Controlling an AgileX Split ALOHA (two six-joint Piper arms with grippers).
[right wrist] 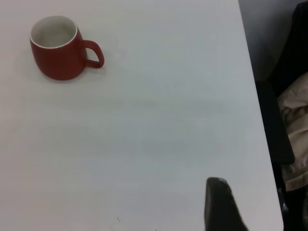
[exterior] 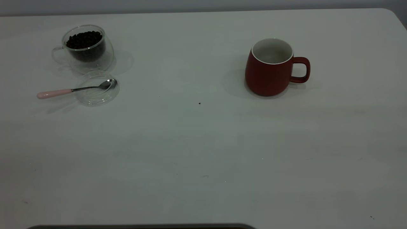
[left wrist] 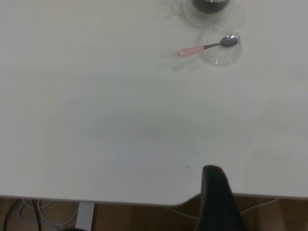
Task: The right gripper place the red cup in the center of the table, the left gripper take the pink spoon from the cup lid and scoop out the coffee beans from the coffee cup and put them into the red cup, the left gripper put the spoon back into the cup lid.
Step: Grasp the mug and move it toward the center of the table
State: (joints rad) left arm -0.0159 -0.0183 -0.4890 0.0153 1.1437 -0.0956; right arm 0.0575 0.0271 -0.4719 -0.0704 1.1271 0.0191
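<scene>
The red cup (exterior: 269,68) stands upright and empty on the right half of the table (exterior: 203,152), handle to the right; it also shows in the right wrist view (right wrist: 58,47). The coffee cup (exterior: 86,47) with coffee beans (exterior: 84,39) stands at the far left. The cup lid (exterior: 97,92) lies just in front of it. The pink spoon (exterior: 63,91) rests with its bowl in the lid and its handle pointing left; it also shows in the left wrist view (left wrist: 202,48). My left gripper (left wrist: 214,192) hangs over the table's near edge, far from the spoon. My right gripper (right wrist: 219,202) hangs near the table's right edge, far from the red cup.
A tiny dark speck (exterior: 199,103) lies near the table's middle. A dark chair with cloth (right wrist: 293,120) stands beyond the table's right edge. Cables and a table leg (left wrist: 84,216) show below the near edge.
</scene>
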